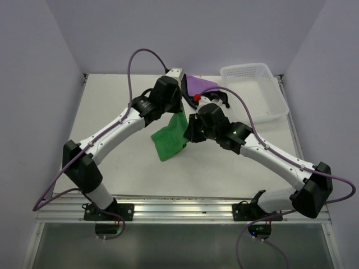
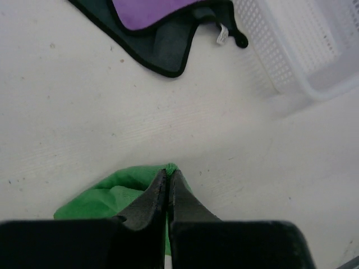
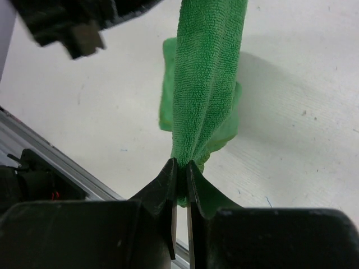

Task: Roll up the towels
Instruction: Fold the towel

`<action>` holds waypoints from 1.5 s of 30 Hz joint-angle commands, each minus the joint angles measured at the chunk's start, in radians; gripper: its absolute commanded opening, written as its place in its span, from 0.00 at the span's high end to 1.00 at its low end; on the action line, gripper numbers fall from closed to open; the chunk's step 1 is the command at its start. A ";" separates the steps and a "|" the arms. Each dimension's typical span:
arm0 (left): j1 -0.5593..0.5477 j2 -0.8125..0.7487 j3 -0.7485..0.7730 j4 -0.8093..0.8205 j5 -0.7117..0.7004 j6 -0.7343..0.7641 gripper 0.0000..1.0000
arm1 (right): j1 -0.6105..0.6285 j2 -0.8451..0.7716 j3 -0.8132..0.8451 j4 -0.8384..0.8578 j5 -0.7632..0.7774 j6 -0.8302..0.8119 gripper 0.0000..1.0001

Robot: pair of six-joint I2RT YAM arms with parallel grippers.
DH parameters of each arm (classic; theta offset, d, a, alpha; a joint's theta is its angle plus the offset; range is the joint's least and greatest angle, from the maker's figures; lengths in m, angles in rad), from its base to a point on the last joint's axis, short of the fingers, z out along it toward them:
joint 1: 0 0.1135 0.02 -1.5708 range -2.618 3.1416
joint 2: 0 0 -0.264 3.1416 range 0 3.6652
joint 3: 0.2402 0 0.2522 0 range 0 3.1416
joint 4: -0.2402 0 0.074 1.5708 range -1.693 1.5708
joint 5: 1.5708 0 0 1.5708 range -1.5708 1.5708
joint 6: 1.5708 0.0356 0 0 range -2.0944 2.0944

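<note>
The green towel (image 1: 170, 138) hangs above the table in the middle, held up by both grippers. My left gripper (image 2: 168, 174) is shut on one corner of the green towel (image 2: 104, 200), which droops below its fingers. My right gripper (image 3: 180, 163) is shut on another edge, and the green towel (image 3: 206, 73) stretches away from it as a taut band toward the left gripper (image 3: 73, 25). In the top view the left gripper (image 1: 179, 114) and the right gripper (image 1: 190, 128) are close together. The purple towel (image 1: 199, 85) with black edging lies flat at the back, part of its black back (image 2: 164, 51) folded over.
A white lattice basket (image 1: 263, 106) stands at the back right, close to the purple towel (image 2: 148, 11); its wall (image 2: 291, 73) shows in the left wrist view. The metal rail (image 1: 179, 206) runs along the table's near edge. A red-topped fitting (image 1: 197, 98) sits behind the right wrist.
</note>
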 commanded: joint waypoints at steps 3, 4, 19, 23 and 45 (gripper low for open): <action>0.034 -0.214 -0.038 0.175 -0.152 0.010 1.00 | 0.082 -0.010 0.119 -0.063 -0.045 -0.067 1.00; 0.032 -0.253 -0.055 0.175 -0.165 0.007 1.00 | 0.093 -0.009 0.127 -0.061 -0.041 -0.060 1.00; 0.104 -0.461 -0.213 0.117 -0.225 0.009 1.00 | 0.241 0.108 0.345 -0.067 -0.085 -0.009 1.00; 0.146 -0.531 -0.240 0.088 -0.258 0.027 1.00 | 0.300 0.164 0.408 -0.058 -0.102 0.016 1.00; 0.152 -0.491 -0.337 0.071 -0.254 0.067 1.00 | 0.370 0.149 0.189 0.120 -0.016 0.249 1.00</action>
